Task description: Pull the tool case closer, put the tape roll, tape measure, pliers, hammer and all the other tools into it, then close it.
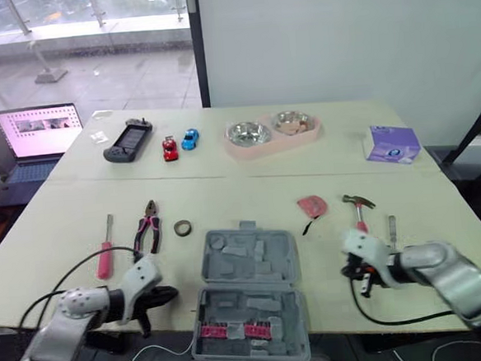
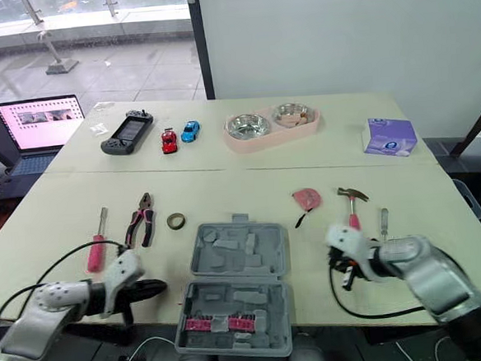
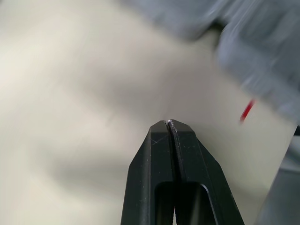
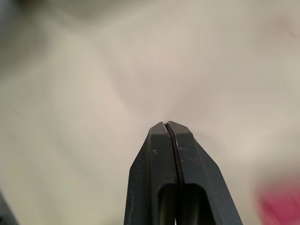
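Left eye view: left fingers [image 3: 158,161], right fingers [image 4: 158,164] closed; tool case [image 1: 249,300] between, bowls [image 1: 248,134] beyond.

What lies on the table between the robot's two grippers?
The open grey tool case lies between the shut left gripper and the shut right gripper; the left eye view shows it.

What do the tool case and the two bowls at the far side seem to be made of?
Tool case: probably moulded plastic, matte grey, judging by its shaped recesses. Bowls: likely stainless steel, since they shine and reflect light.
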{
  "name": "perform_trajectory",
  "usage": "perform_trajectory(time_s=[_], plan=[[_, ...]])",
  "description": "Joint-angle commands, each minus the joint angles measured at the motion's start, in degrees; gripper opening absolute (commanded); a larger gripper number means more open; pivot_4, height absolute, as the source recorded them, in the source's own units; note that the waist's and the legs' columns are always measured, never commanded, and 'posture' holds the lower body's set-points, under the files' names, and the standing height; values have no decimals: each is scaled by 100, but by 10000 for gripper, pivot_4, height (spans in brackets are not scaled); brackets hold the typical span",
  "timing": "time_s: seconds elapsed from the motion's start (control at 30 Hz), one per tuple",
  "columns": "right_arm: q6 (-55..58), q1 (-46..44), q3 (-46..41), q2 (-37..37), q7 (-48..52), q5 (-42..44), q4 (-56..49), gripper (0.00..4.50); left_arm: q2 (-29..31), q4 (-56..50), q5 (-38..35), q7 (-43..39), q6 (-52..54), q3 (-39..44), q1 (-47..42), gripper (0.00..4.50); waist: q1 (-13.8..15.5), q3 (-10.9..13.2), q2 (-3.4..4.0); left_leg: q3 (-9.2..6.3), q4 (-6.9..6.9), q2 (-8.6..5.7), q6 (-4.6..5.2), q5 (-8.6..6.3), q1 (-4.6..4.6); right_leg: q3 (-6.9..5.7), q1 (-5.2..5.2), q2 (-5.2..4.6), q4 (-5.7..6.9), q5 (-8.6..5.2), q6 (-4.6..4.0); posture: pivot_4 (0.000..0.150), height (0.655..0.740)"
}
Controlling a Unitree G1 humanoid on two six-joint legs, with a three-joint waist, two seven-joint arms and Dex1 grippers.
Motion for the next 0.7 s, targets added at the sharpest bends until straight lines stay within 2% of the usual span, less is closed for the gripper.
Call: perform_trajectory(time_s=[0.03,0.17,0.27,0.37,0.47,0.6,0.63,0.7], plan=[[-657,132,-975,7,199,522,250,0,118,81,-565,68,42,1021,141,625,0,23,-1,0,0,0,0,0,0,0,0,0,1,0,0,1500,7400],[-1311,269,-2035,124,430,1115,949,0,194,598,-1158,196,62,2356,258,625,19,40,-11,0,-1,0,2,0,-5,-1,0,0,3,1,0,1500,7400],[-1706,255,-2627,123,587,1388,1786,0,331,1535,-1192,353,-317,3124,310,625,15,44,-10,0,-4,-1,3,-1,-4,-1,0,0,2,2,-1,1500,7400],[-2092,242,-2965,42,620,1434,2602,8102,522,2533,-1010,463,-820,3450,444,0,-6,45,-10,3,-6,-1,3,-2,-4,-1,-4,0,-3,1,-1,1500,7400],[-2363,255,-3060,-19,606,1379,3070,23216,598,3081,-928,603,-1144,3556,508,8981,-17,48,-10,9,-8,-1,2,-4,-4,0,-32,-3,-8,1,-1,1500,7400],[-2649,291,-3066,-17,468,1284,3419,43069,622,3344,-899,642,-1354,3548,623,28042,-14,48,-9,11,-6,0,-13,-12,-5,1,-38,-3,-7,3,-3,1500,7400],[-2679,296,-3077,0,439,1291,3437,45000,619,3366,-911,644,-1384,3542,624,33899,-12,48,-9,11,-6,0,-15,-13,-5,0,-39,-3,-7,3,-4,1500,7400],[-2697,289,-3096,26,392,1329,3449,45000,602,3352,-937,648,-1406,3531,628,43788,-12,48,-7,12,-6,0,-16,-14,-5,1,-40,-3,-7,3,-5,1500,7400]])
